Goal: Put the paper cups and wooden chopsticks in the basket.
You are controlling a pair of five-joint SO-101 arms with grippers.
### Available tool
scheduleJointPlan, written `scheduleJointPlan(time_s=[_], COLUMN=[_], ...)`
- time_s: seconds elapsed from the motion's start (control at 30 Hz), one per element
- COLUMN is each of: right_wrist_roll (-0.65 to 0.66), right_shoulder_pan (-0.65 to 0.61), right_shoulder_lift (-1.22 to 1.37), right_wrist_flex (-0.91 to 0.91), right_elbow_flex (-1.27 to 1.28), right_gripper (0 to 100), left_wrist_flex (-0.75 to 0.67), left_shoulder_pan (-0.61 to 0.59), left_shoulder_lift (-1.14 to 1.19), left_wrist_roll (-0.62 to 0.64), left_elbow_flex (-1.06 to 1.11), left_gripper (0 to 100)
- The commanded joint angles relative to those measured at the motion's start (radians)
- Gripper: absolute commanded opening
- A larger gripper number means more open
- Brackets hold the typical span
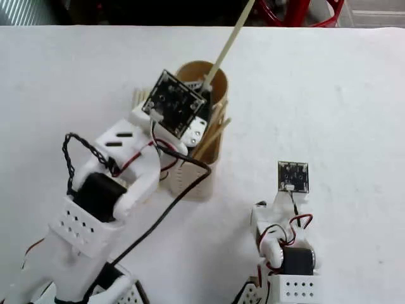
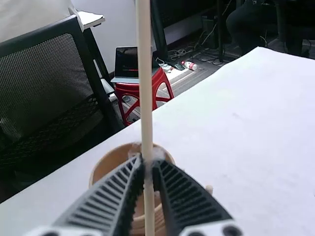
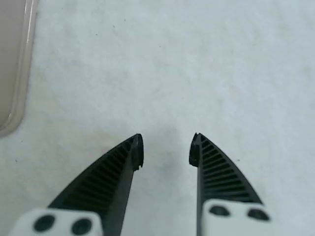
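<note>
The left gripper (image 2: 146, 164) pinches one wooden chopstick (image 2: 143, 73) upright. Directly below its fingertips, a tan round container (image 2: 106, 164) stands beside more chopsticks (image 1: 214, 134). The right gripper (image 3: 166, 147) is spread over the white table (image 3: 221, 73).

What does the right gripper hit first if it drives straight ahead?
The white table, likely. The right gripper is open and aimed at bare tabletop; the translucent edge sits off to the side. Depth is unclear.
</note>
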Motion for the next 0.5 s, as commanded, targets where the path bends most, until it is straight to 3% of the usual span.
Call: scheduleJointPlan(time_s=[0.0,0.2,0.47], right_wrist_roll=[0.008,0.008,0.008], right_shoulder_pan=[-0.010,-0.010,-0.010], right_shoulder_lift=[-0.008,-0.008,-0.008], right_wrist_flex=[0.007,0.007,0.007], right_elbow_flex=[0.009,0.009,0.009], right_gripper=[15.9,15.9,15.9], left_wrist_flex=[-0.028,-0.026,-0.026], left_shoulder_pan=[0.004,0.002,0.002], left_shoulder_lift=[-0.038,-0.042,-0.042], left_wrist_roll=[-0.008,-0.005,-0.011], left_elbow_flex=[0.028,0.037,0.037], left_gripper=[3,8,8])
